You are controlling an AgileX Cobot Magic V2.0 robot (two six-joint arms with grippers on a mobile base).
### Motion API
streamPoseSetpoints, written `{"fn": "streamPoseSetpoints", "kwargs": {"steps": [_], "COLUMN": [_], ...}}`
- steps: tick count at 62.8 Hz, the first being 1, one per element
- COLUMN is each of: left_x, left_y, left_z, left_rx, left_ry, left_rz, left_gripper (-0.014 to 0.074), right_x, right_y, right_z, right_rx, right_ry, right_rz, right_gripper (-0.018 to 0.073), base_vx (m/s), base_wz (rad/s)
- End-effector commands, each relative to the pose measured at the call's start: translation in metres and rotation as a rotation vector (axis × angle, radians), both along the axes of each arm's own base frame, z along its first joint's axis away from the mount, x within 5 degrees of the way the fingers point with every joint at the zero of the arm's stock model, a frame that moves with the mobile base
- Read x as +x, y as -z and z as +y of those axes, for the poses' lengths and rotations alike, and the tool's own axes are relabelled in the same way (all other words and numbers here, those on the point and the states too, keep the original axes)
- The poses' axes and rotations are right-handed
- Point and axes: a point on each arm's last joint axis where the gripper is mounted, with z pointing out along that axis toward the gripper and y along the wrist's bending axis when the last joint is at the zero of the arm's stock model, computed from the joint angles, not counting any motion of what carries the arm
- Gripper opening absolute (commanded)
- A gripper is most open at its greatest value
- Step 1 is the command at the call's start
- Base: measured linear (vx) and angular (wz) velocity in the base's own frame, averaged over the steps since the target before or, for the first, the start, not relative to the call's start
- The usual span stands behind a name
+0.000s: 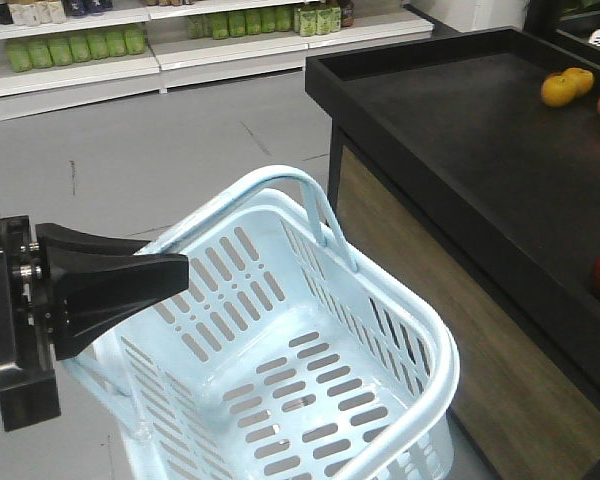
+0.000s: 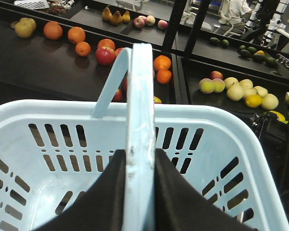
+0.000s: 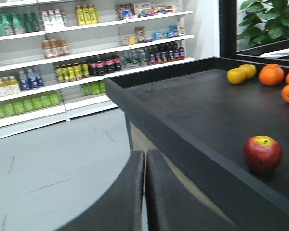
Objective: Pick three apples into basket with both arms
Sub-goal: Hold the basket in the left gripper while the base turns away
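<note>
Basket (image 2: 38, 109): pale blue, slotted walls and bottom, nothing inside. It is over the grey floor (image 1: 130, 160), just left of the black tabletop (image 3: 192, 101).

Left gripper (image 1: 165, 275): jaws clamped on the basket's raised handle (image 2: 140, 96); the second handle leans against it.

Apple (image 3: 262, 153): dark red with a yellow-green patch at the stem, upright and alone near the tabletop's near edge. The tabletop's raised lip stands between it and the right gripper (image 3: 145, 159).

Right gripper: jaws pressed together, holding nothing, off the tabletop over the floor.

Farther back on the tabletop: two yellow fruits (image 3: 243, 74), oranges (image 3: 271, 74).

Left wrist view: another red apple (image 2: 105, 55) touching oranges.

Far wall: shelves (image 3: 86, 53) of bottles.
</note>
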Motion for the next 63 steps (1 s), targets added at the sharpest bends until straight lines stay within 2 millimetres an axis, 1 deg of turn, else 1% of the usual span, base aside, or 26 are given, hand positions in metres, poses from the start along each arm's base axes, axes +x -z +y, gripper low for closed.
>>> {"fn": "streamPoseSetpoints", "kwargs": {"steps": [1, 30, 63], "left_x": [-0.0020, -0.0020, -0.0020], "left_y": [-0.0086, -0.0086, -0.0086], "left_z": [0.0020, 0.0020, 0.0020], "left_rx": [0.032, 0.032, 0.032], "left_ry": [-0.013, -0.013, -0.013], "left_rz": [-0.055, -0.055, -0.055], "left_gripper": [-0.0006, -0.0006, -0.0006], "right_x": [-0.0006, -0.0006, -0.0006], "right_y": [-0.0034, -0.0034, -0.0033], "right_z": [0.0017, 0.0017, 0.0017], "right_rx": [-0.015, -0.015, -0.015], "right_ry": [-0.016, -0.016, -0.016], "right_rz": [-0.074, -0.074, -0.073], "right_gripper": [-0.0004, -0.0004, -0.0004], "base_vx": [-0.03, 0.01, 0.10], "base_wz": [0.27, 0.30, 0.52]}}
